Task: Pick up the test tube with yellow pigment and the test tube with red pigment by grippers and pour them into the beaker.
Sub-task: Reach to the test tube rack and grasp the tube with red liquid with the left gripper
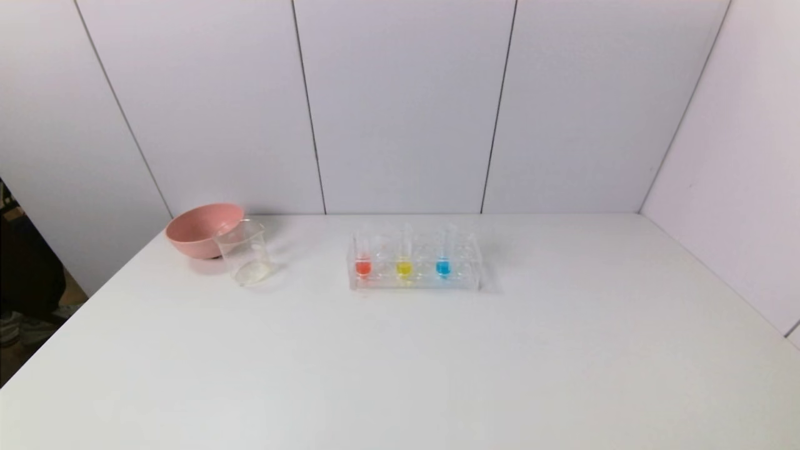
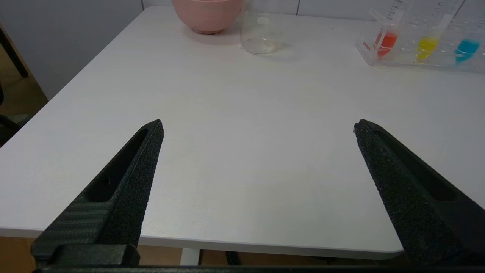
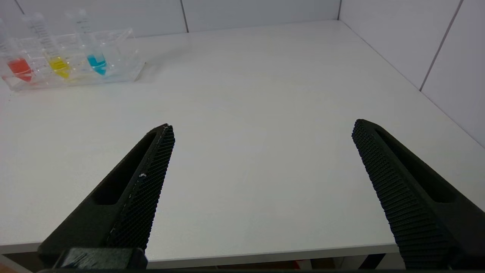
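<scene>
The test tube with red pigment [image 1: 362,262] and the test tube with yellow pigment [image 1: 404,262] stand upright in a clear rack [image 1: 465,282] at the table's middle back. They also show in the left wrist view [image 2: 386,36] [image 2: 428,41] and the right wrist view [image 3: 17,62] [image 3: 57,62]. The beaker [image 1: 247,253] stands left of the rack, in front of the pink bowl; it shows in the left wrist view too [image 2: 261,32]. My left gripper [image 2: 257,129] and right gripper [image 3: 261,129] are both open and empty, well above the table near its front edge, out of the head view.
A pink bowl [image 1: 200,230] stands at the back left, touching or just behind the beaker. A blue-liquid tube [image 1: 443,262] stands in the rack's right part. White wall panels close the back and right side. The table's left edge drops to the floor.
</scene>
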### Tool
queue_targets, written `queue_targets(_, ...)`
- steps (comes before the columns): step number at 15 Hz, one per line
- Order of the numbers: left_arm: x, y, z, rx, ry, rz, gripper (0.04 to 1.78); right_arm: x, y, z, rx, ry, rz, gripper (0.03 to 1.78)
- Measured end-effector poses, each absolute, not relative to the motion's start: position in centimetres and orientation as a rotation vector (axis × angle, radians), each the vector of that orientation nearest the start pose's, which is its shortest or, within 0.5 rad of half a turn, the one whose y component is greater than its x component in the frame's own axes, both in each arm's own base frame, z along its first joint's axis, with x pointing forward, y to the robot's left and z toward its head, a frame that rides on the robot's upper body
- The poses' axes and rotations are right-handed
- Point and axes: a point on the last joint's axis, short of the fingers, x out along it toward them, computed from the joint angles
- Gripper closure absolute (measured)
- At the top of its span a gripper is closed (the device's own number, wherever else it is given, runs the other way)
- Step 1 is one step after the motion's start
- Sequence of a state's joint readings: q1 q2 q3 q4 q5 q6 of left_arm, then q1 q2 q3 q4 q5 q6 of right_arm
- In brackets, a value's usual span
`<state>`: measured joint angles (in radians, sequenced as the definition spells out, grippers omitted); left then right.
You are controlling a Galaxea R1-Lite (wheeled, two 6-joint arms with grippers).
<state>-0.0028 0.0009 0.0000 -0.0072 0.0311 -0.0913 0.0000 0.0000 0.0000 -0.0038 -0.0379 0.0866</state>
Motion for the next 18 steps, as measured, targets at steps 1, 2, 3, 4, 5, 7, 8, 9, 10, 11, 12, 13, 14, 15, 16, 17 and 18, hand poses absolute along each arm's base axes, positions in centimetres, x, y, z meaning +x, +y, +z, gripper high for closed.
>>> queue_targets(1,-2.3,0.1,7.6,-0.091,-0.008,0.028,0.06,-2.3,-0.1,7.6,0.087,-0.005,-0.038,0.10)
queue_targets(2,-2.3,0.1,7.6,-0.091,-0.008,0.028,0.06,-2.3,-0.1,7.6,0.087,-0.005,-0.038,0.10)
queue_targets(3,-2.3,0.1,7.6,-0.091,-0.008,0.028,0.06,-2.3,-0.1,7.6,0.087,-0.005,-0.038,0.10)
queue_targets(4,-2.3,0.1,7.6,-0.090,-0.008,0.028,0.06,-2.3,-0.1,7.6,0.087,-0.005,-0.038,0.10)
queue_targets(5,-2.3,0.1,7.6,-0.083,-0.008,0.028,0.06,-2.3,-0.1,7.6,0.087,-0.005,-0.038,0.10)
queue_targets(7,-2.3,0.1,7.6,-0.085,-0.006,0.030,0.06,-2.3,-0.1,7.6,0.087,-0.005,-0.037,0.10)
queue_targets(8,-2.3,0.1,7.6,-0.089,-0.007,0.029,0.06,-2.3,-0.1,7.6,0.088,-0.005,-0.037,0.10)
queue_targets(9,-2.3,0.1,7.6,-0.090,-0.007,0.029,0.06,-2.3,-0.1,7.6,0.088,-0.006,-0.038,0.10)
queue_targets(10,-2.3,0.1,7.6,-0.094,-0.008,0.029,0.06,-2.3,-0.1,7.6,0.087,-0.005,-0.038,0.10)
queue_targets(11,-2.3,0.1,7.6,-0.097,-0.008,0.029,0.06,-2.3,-0.1,7.6,0.088,-0.006,-0.038,0.10)
queue_targets(12,-2.3,0.1,7.6,-0.095,-0.008,0.030,0.06,-2.3,-0.1,7.6,0.087,-0.006,-0.038,0.10)
queue_targets(13,-2.3,0.1,7.8,-0.098,-0.021,0.032,0.06,-2.3,-0.1,7.6,0.087,-0.006,-0.038,0.10)
queue_targets(14,-2.5,0.1,8.6,-0.106,-0.060,0.027,0.06,-2.3,-0.1,7.6,0.088,-0.005,-0.038,0.10)
queue_targets(15,-2.9,0.1,9.8,-0.110,-0.101,0.013,0.06,-2.3,-0.1,7.6,0.087,-0.005,-0.038,0.10)
queue_targets(16,-3.2,0.0,11.2,-0.112,-0.134,0.001,0.06,-2.3,-0.1,7.6,0.087,-0.006,-0.038,0.10)
queue_targets(17,-3.5,0.0,12.6,-0.112,-0.149,-0.010,0.06,-2.3,-0.1,7.6,0.087,-0.006,-0.038,0.10)
queue_targets(18,-3.5,0.0,14.0,-0.112,-0.155,-0.020,0.06,-2.3,-0.1,7.6,0.087,-0.006,-0.038,0.10)
